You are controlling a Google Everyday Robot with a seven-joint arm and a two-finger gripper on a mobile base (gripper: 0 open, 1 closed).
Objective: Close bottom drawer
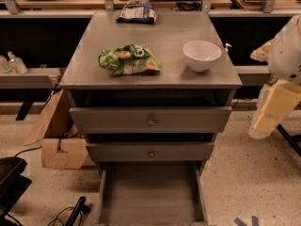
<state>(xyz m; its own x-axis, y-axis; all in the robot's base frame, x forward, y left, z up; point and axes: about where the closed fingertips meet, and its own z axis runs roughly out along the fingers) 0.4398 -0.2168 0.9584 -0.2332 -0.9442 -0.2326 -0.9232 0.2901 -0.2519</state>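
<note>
The grey cabinet [150, 69] stands in the middle of the camera view. Its bottom drawer [150, 192] is pulled far out; I see its long flat tray, empty, running down to the lower edge of the view, where its front panel is cut off. The middle drawer [150, 152] and the top drawer [150, 120] each stand slightly out, with a dark gap above each. My gripper [263, 121] hangs at the right edge, at the end of the white and cream arm, right of the cabinet at about the height of the upper drawers and apart from it.
On the cabinet top lie a green snack bag [129, 59], a white bowl [201, 54] and a blue bag [136, 12] at the back. Cardboard boxes [59, 140] stand on the floor to the left. A black object [11, 178] and cables lie at the lower left.
</note>
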